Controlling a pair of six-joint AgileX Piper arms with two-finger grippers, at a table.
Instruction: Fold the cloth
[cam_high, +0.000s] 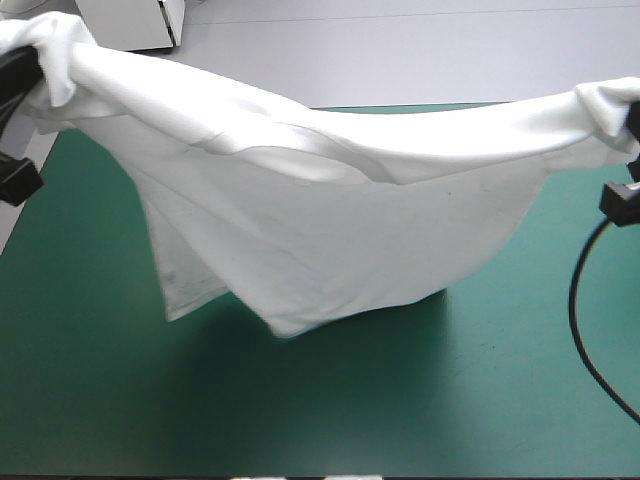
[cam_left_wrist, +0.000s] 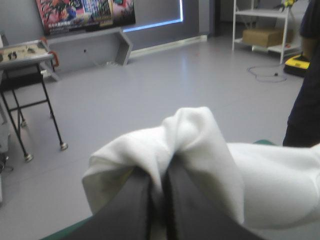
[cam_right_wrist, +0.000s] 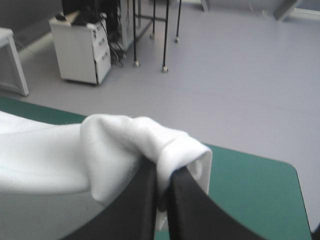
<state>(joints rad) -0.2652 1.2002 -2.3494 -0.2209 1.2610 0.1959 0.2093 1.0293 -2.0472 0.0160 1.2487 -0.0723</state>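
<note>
T-shirt (cam_high: 330, 220) between left gripper (cam_left_wrist: 159, 174) and right gripper (cam_right_wrist: 163, 175)

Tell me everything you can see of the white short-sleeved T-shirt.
The white short-sleeved T-shirt, soft and seemingly thin fabric, is lifted and stretched between two grippers: the left gripper is shut on one bunched end, the right gripper on the other. Its upper edge sags mid-span; the body hangs in loose folds over the teal-green table cover; whether it touches that is unclear.

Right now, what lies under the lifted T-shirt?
Teal-green cover in shadow shows below the T-shirt; the stretch of table behind the hanging cloth is hidden.
</note>
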